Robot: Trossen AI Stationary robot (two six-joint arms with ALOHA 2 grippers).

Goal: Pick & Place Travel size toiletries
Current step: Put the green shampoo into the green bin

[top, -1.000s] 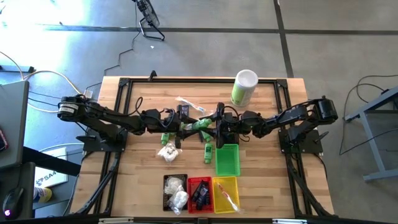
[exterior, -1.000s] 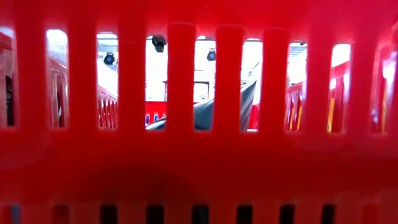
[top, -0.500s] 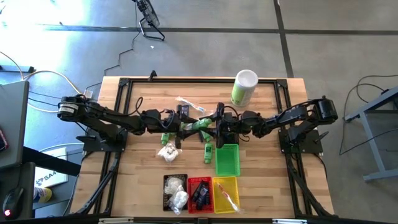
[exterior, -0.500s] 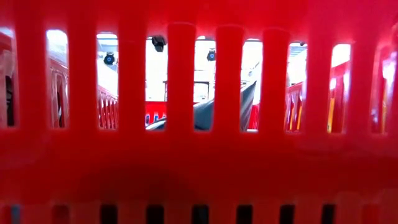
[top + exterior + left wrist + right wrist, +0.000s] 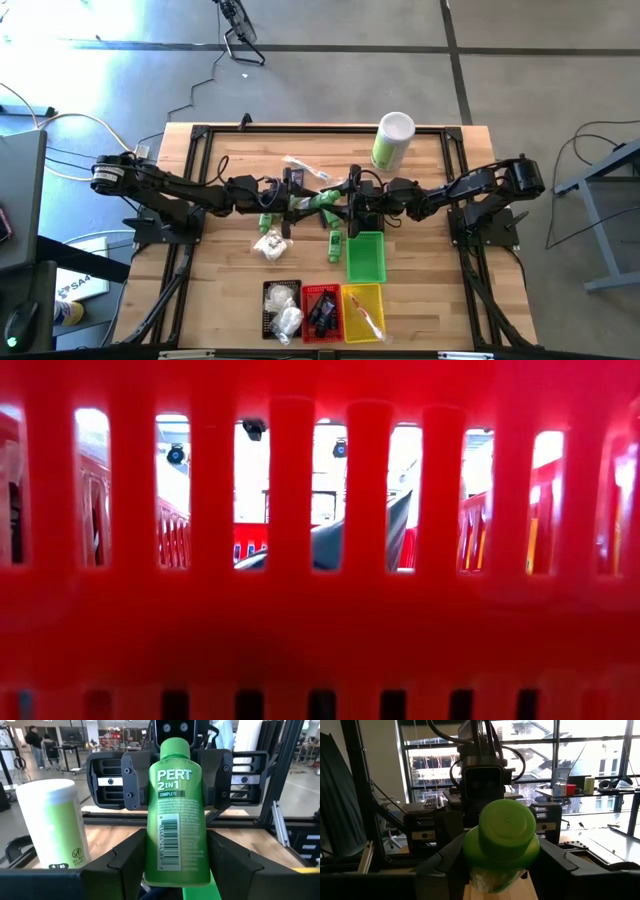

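Observation:
A green travel bottle (image 5: 176, 810) labelled "PERT 2 IN 1" hangs level above the middle of the table (image 5: 230, 150), its cap (image 5: 506, 832) toward the table's right. My left gripper (image 5: 175, 857) is shut on its base end and my right gripper (image 5: 501, 865) on its cap end; in the high view they meet nose to nose at the bottle (image 5: 324, 200). More small green bottles (image 5: 335, 246) and a white pouch (image 5: 268, 244) lie on the wood below. A clear-wrapped stick (image 5: 300, 165) lies farther back. My left gripper pinches the bottle's lower body near its base (image 5: 175, 870) between two fingers (image 5: 131, 862). They come level from the table's left and lie along the bottle. The bottle is lifted clear, level. My right gripper pinches the bottle's shoulder just behind the cap (image 5: 472, 852) between its two fingers (image 5: 445, 862). They come level from the table's right and lie along the bottle.
A tall green-and-white canister (image 5: 392, 140) stands at the far right. A green basket (image 5: 366, 257) sits just near of the grippers; black (image 5: 282, 310), red (image 5: 320, 312) and yellow (image 5: 362, 312) baskets line the near edge. The red basket's wall (image 5: 320, 630) fills the low view.

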